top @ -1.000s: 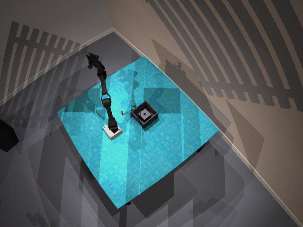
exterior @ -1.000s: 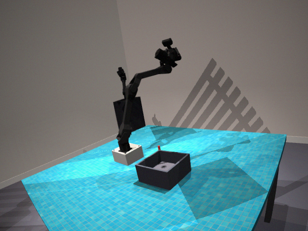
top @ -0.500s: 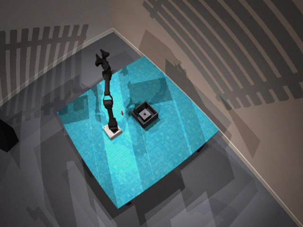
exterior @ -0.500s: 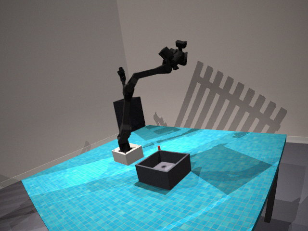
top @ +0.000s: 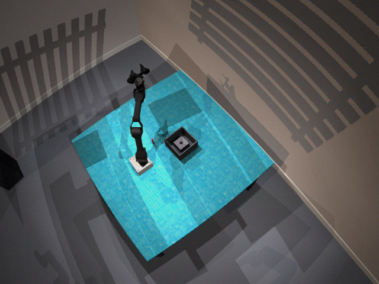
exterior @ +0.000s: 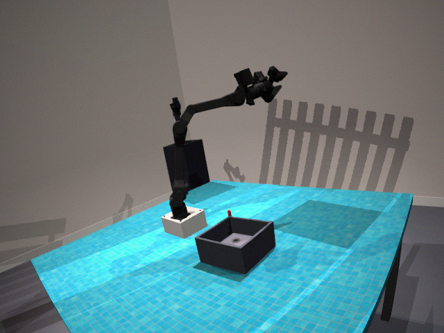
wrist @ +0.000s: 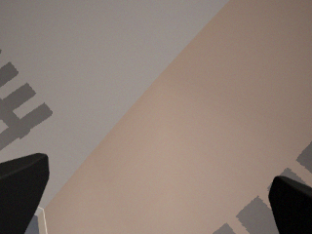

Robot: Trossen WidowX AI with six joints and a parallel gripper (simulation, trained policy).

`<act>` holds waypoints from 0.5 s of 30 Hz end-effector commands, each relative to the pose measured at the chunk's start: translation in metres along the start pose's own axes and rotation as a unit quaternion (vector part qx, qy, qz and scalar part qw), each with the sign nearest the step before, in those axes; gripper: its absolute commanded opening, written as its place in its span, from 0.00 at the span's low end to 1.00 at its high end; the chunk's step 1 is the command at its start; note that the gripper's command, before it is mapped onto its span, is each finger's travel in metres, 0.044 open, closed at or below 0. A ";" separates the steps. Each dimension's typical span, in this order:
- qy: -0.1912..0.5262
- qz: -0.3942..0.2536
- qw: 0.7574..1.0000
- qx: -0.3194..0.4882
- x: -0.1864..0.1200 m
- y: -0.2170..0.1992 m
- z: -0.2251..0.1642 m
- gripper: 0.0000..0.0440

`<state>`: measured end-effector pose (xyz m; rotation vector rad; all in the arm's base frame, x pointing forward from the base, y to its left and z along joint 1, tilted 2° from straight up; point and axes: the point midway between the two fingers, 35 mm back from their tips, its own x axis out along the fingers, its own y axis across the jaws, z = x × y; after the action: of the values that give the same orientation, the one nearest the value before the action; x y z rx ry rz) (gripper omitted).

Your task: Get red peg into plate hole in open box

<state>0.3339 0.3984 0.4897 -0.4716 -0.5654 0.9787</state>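
Note:
The red peg (top: 152, 141) (exterior: 229, 213) is small and appears to stand upright on the table, between the arm's base and the box; the box's rim partly hides it in the exterior view. The dark open box (top: 173, 151) (exterior: 218, 252) holds a light grey plate (top: 186, 141) (exterior: 246, 238) at its bottom, with an empty round hole (top: 181, 142) (exterior: 236, 240) near the middle. My gripper (top: 137, 67) (exterior: 283, 80) (wrist: 164, 180) is wide open and empty. It is raised high, far from the peg and box, pointing outward toward the walls.
The white base block (top: 140, 168) (exterior: 173, 229) carries the arm on the blue tiled table (top: 211, 183) (exterior: 150, 297). A black block (top: 9, 171) (exterior: 195, 161) stands beyond the table. Walls meet in a corner behind. Shadows of the arm and slatted shapes fall across the scene.

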 end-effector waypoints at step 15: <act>0.224 -0.036 0.958 0.178 -0.059 -0.017 -0.096 1.00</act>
<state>0.3778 0.3357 0.4221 -0.3479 -0.0521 0.8656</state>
